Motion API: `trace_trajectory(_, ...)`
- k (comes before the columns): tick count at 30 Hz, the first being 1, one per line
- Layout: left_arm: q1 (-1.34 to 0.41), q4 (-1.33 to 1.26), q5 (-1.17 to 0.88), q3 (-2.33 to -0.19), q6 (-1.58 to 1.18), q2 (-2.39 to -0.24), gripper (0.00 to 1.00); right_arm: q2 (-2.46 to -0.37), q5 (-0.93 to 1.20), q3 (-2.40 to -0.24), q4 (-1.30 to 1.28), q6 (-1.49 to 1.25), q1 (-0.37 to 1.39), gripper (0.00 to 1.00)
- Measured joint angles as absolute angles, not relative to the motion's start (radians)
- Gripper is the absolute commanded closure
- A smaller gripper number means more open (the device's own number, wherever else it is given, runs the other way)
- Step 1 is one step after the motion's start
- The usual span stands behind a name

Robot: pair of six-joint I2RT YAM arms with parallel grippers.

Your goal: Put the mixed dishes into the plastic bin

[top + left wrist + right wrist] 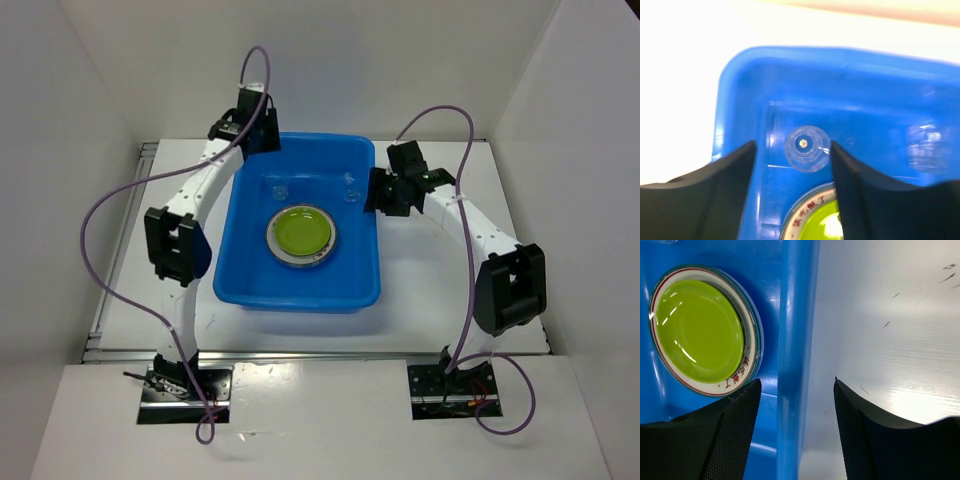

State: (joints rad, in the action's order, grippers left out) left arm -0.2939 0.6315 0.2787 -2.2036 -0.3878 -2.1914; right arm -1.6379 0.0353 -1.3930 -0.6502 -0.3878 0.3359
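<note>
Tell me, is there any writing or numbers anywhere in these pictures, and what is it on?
Red characters around the rim of the white plate under the lime plate: they look Chinese, but are too small and blurred to read.
Bin: no writing shows.

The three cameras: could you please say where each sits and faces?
Top external: above, behind the bases, overlooking the blue bin; left arm, right arm show.
Left wrist: over the bin's far corner, facing a clear cup; fingers show.
Right wrist: over the bin's right rim, facing down; fingers show.
Both wrists share the green plate.
</note>
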Motion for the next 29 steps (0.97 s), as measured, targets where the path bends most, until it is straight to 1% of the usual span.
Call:
trace_trajectory(2,-0.286,0.624,0.283,-2.189,-0.383,-2.102,0.21,-1.629,0.019,-1.393,-0.651,-0.387,0.328,0.31)
trace_trajectory(3,-0.279,0.614,0.283,-2.168,-0.381,-2.043,0.13,-1.623,0.017,-1.393,-0.651,-0.387,0.322,0.30)
trace_trajectory(5,-0.239,0.554,0.275,-2.056,-0.379,-1.890,0.07,-1.596,0.016,-1.392,-0.650,-0.387,0.289,0.30)
trace_trajectory(6,-0.205,0.540,0.265,-1.995,-0.389,-1.816,0.05,-1.577,0.014,-1.388,-0.648,-0.387,0.260,0.30)
trace_trajectory(7,-0.155,0.522,0.257,-1.932,-0.396,-1.741,0.01,-1.557,0.009,-1.383,-0.646,-0.387,0.228,0.30)
trace_trajectory(10,-0.023,0.467,0.273,-1.750,-0.418,-1.601,0.01,-1.500,-0.021,-1.358,-0.641,-0.388,0.147,0.30)
trace_trajectory(13,0.015,0.469,0.292,-1.599,-0.434,-1.568,0.01,-1.477,-0.039,-1.330,-0.640,-0.389,0.128,0.30)
trace_trajectory(14,0.006,0.478,0.289,-1.558,-0.444,-1.574,0.01,-1.477,-0.042,-1.321,-0.640,-0.392,0.130,0.19)
trace_trajectory(15,-0.004,0.487,0.285,-1.522,-0.450,-1.584,0.01,-1.477,-0.046,-1.312,-0.643,-0.403,0.133,0.04)
trace_trajectory(16,-0.012,0.501,0.281,-1.487,-0.455,-1.590,0.01,-1.477,-0.050,-1.303,-0.646,-0.413,0.135,0.00)
trace_trajectory(20,-0.034,0.540,0.262,-1.346,-0.479,-1.571,0.01,-1.467,-0.063,-1.292,-0.669,-0.429,0.138,0.00)
trace_trajectory(23,-0.031,0.569,0.264,-1.258,-0.484,-1.472,0.01,-1.406,-0.067,-1.234,-0.675,-0.434,0.138,0.00)
trace_trajectory(29,-0.030,0.590,0.276,-1.261,-0.505,-1.223,0.01,-1.251,-0.086,-1.189,-0.701,-0.449,0.138,0.00)
